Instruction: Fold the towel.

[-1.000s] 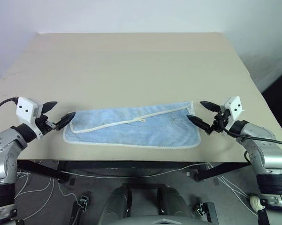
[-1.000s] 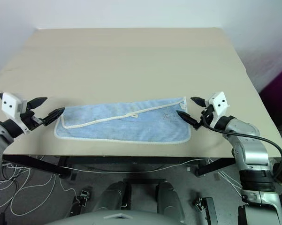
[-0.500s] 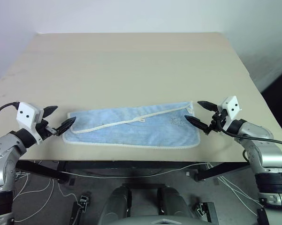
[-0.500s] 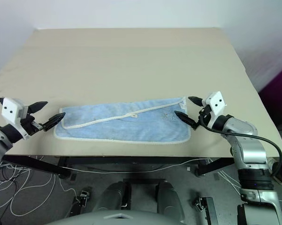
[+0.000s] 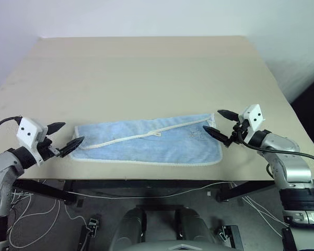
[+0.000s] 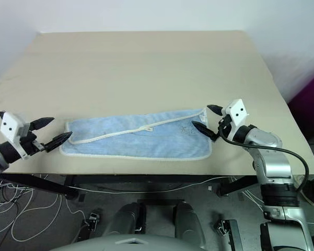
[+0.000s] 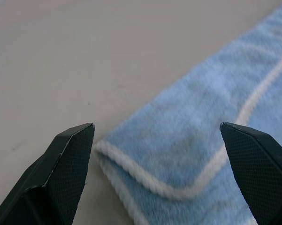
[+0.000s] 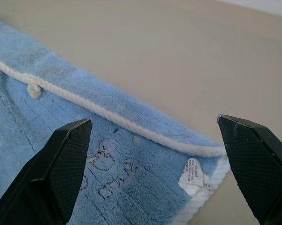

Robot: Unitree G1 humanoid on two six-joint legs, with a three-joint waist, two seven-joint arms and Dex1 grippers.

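Hands (image 5: pixel 65 135) (image 5: pixel 215 121) flank the towel (image 5: pixel 151 144), one per end.

Both arms reach forward, spread wide and angled inward toward each other. The left gripper (image 5: pixel 64 137) points forward and to the right, slightly downward, jaws spread wide. The right gripper (image 5: pixel 216 121) points about level, forward and to the left, jaws equally wide, holding nothing.

A robot test lab, by its looks: a bare beige counter (image 5: pixel 146 68) against plain white walls (image 5: pixel 146 15), loose cables (image 5: pixel 36 209) trailing over the grey floor (image 5: pixel 162 201).
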